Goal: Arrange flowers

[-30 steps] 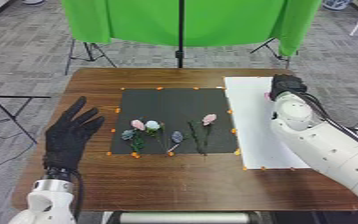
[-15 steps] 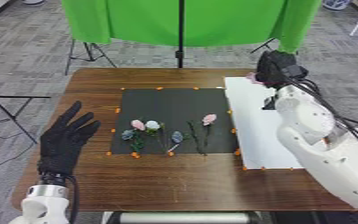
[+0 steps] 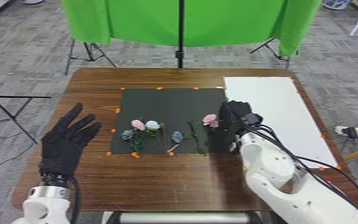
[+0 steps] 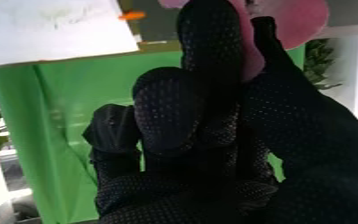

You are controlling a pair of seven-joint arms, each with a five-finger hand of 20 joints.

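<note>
Flowers [image 3: 152, 125] lay in a loose row across the near half of the black mat [image 3: 171, 104], heads pink, white and blue-grey. I had the right hand [image 3: 238, 111] at the mat's right side, thumb and fingers clamped on a pink bloom [image 4: 298, 22]. Left hand [image 3: 64, 145] was left of the mat, fingers spread apart. White sheet [image 3: 278, 115] lay right.
</note>
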